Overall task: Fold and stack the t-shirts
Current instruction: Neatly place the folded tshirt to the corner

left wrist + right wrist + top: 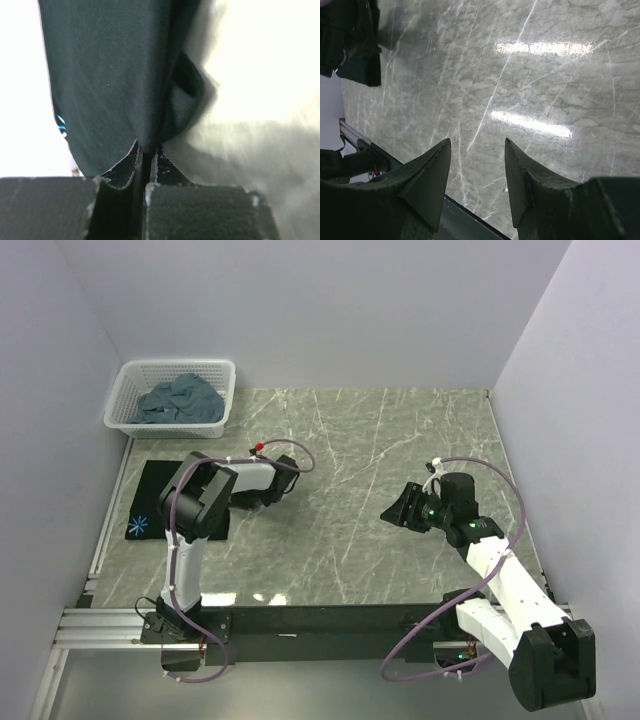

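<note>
Legible text: none in any view | Labels, brands, numbers: none readable | Only mark: pale-blue starburst print (140,525), no lettering, on black t-shirt (150,492) | Location: on counter (380,460), just on the near side of white basket (165,428) | Left wrist view: blue sliver at cloth edge, unreadable

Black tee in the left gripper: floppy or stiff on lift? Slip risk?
Likely floppy: the black t-shirt folds and sags away from the left gripper. Probably light; the cloth pinched looks thin. Slip seems unlikely with jaws shut tight on it.
</note>
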{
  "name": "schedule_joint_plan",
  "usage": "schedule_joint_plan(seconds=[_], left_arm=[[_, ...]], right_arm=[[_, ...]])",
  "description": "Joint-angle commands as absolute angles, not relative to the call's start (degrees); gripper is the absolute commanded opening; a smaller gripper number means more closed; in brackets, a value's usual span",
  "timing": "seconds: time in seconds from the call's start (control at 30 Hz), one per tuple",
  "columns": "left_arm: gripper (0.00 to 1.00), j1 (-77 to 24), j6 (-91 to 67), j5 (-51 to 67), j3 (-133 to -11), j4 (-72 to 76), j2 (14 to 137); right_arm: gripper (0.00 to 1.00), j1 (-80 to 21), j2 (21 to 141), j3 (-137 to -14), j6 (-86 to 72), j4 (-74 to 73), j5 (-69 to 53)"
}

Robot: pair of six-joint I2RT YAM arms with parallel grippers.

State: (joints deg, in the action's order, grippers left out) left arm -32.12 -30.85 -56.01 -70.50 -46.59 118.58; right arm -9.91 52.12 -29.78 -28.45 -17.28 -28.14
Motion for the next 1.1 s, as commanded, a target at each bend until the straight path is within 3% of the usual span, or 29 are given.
schedule_joint_plan(seconds=[0.0, 0.23, 0.57, 0.77, 0.9, 1.07], left_arm=[[0.01, -28.7, -20.5, -57.8, -70.2, -36.0, 120.1], [0.01, -23.7, -5.6, -59.0, -69.1, -23.2, 119.4], [0.01, -20.0, 1.4, -56.8, -68.3, -16.5, 122.3], [0.02, -19.1, -2.8, -57.6, -68.4, -19.5, 121.3], [0.11, -19.4, -6.7, -57.8, -70.2, -23.5, 119.0], [0.33, -19.4, -8.5, -58.5, -68.2, -25.1, 117.9]], right_arm=[[0.54, -10.4, 52.1, -30.7, -28.0, -15.7, -28.5], [0.54, -10.3, 52.3, -30.5, -28.2, -15.7, -28.3], [0.54, -10.4, 51.7, -30.8, -28.4, -16.8, -27.8], [0.54, -10.4, 51.2, -30.5, -28.8, -16.6, -27.8], [0.54, -10.4, 50.8, -30.4, -28.9, -16.4, -28.0], [0.54, -10.4, 49.7, -30.6, -29.2, -16.7, -28.2]])
